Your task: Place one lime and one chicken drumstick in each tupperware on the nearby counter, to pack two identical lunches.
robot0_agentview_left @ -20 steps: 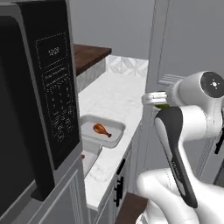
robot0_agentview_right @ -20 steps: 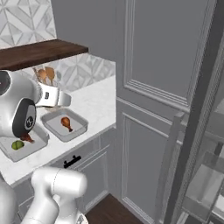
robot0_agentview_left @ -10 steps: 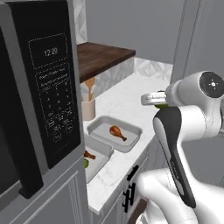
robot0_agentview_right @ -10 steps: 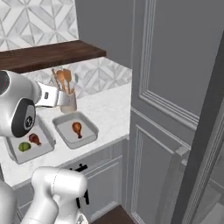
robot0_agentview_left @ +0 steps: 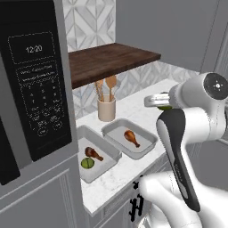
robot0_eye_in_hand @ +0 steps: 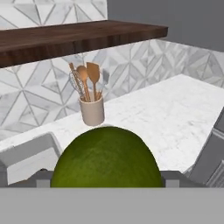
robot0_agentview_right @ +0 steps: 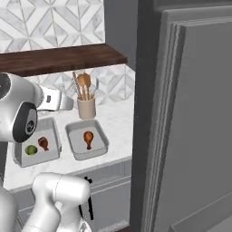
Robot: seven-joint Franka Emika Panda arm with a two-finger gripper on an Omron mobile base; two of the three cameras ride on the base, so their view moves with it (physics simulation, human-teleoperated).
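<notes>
On the white marbled worktop (robot0_agentview_left: 147,107), two tupperware trays lie side by side, the left tray (robot0_agentview_left: 95,153) containing a lime (robot0_agentview_left: 87,163) and a drumstick (robot0_agentview_left: 93,153), the right tray (robot0_agentview_left: 129,138) one drumstick (robot0_agentview_left: 131,136), while the raised hand (robot0_agentview_left: 161,101) grasps a second lime (robot0_eye_in_hand: 106,159).

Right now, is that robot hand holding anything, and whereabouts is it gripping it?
Yes. The gripper holds a lime, its fingers pressing on the ball's two opposite sides. The contact points themselves are hidden behind the fruit.
</notes>
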